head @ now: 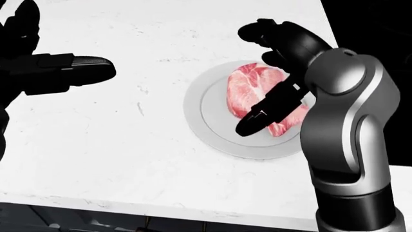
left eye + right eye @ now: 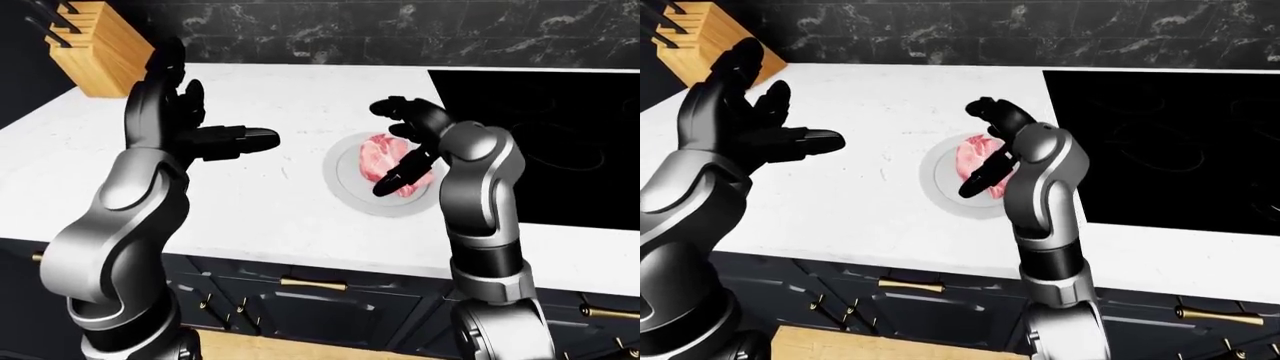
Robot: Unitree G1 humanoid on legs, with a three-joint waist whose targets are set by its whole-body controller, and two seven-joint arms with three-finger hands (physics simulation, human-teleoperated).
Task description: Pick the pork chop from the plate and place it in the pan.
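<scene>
A pink pork chop point(image 1: 243, 91) lies on a round grey plate point(image 1: 207, 126) on the white counter. My right hand point(image 1: 248, 79) hovers over the chop with its fingers spread. One dark finger point(image 1: 257, 118) reaches across the meat and the others point(image 1: 264, 34) curl above the plate's top edge. It holds nothing. My left hand point(image 2: 790, 97) is raised at the left, well away from the plate, open and empty. No pan shows in any view.
A black cooktop point(image 2: 540, 135) lies flush in the counter just right of the plate. A wooden knife block point(image 2: 95, 49) stands at the top left by the dark marble wall. Dark drawers with brass handles point(image 2: 312, 284) run below the counter edge.
</scene>
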